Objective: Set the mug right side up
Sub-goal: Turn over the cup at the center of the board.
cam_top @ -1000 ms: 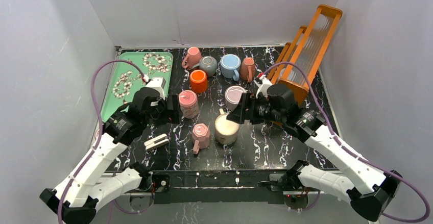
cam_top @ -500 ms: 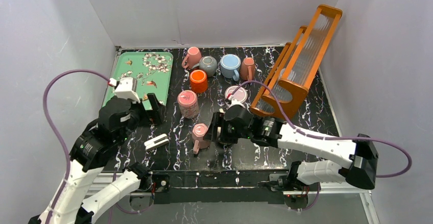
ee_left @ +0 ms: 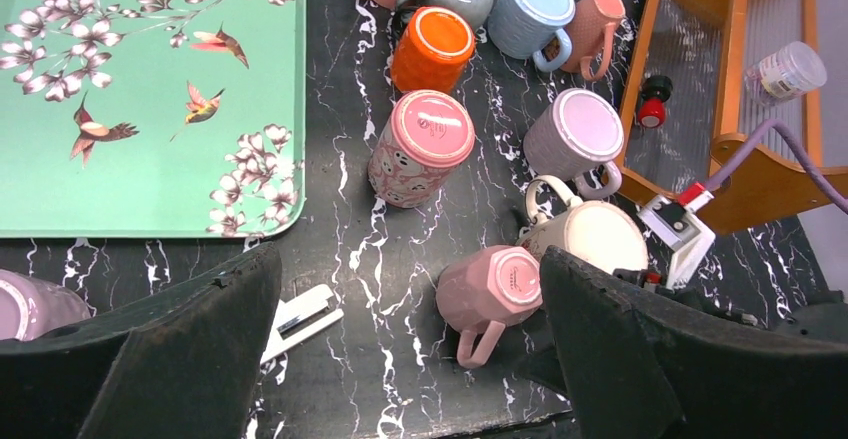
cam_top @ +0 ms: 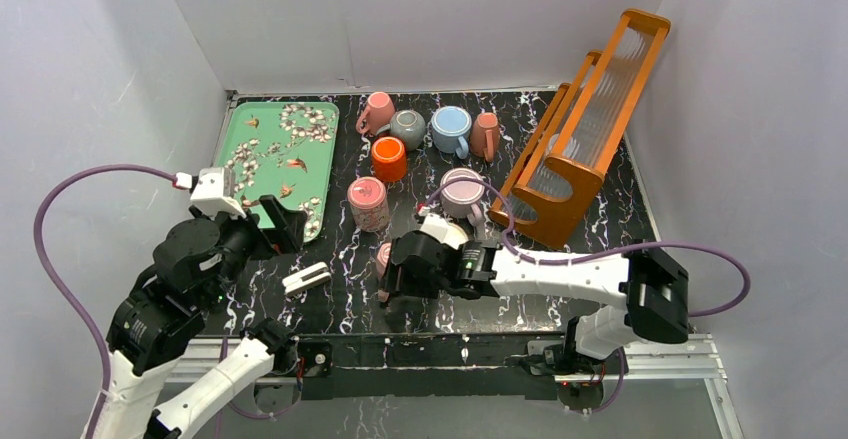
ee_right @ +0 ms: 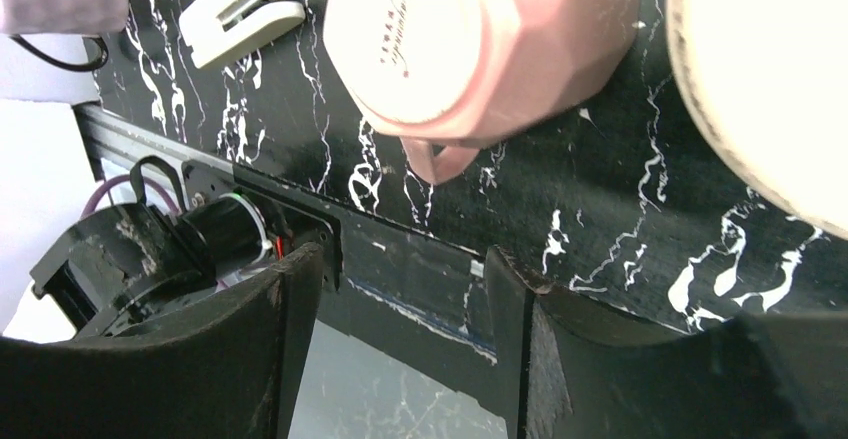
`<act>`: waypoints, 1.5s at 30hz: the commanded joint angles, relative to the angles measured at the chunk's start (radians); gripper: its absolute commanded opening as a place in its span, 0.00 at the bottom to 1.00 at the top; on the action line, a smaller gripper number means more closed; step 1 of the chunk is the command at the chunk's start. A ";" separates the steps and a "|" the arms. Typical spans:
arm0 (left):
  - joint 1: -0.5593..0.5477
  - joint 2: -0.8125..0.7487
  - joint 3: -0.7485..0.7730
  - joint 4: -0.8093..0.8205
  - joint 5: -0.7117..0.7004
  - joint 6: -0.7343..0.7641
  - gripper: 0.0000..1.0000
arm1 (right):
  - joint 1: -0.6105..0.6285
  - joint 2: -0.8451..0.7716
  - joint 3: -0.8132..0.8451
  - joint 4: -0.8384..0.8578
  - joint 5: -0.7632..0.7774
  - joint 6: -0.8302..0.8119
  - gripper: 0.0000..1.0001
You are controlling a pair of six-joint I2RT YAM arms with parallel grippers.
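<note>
On the black marbled bench (cam_top: pixel 345 244), by its near edge, the left hand (ee_left: pixel 408 264) hangs spread open and the right hand (ee_right: pixel 400 279), fingers closing, sits just short of the upside-down pink mug (ee_right: pixel 470 39), with a cream mug (ee_right: pixel 780 79) just beyond.

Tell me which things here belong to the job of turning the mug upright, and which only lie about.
Job: pink faceted mug, upside down; right tool, open, close to it.

Lying about: green tray; orange rack; white stapler; cream mug; orange mug; lilac mug.
</note>
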 commanded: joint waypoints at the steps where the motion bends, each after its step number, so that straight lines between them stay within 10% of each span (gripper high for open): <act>1: -0.004 -0.035 0.029 -0.035 -0.038 0.003 0.98 | 0.012 0.045 0.085 0.008 0.088 0.012 0.68; 45: -0.004 -0.034 0.038 -0.048 -0.094 0.029 0.98 | 0.022 0.364 0.322 -0.234 0.365 -0.168 0.40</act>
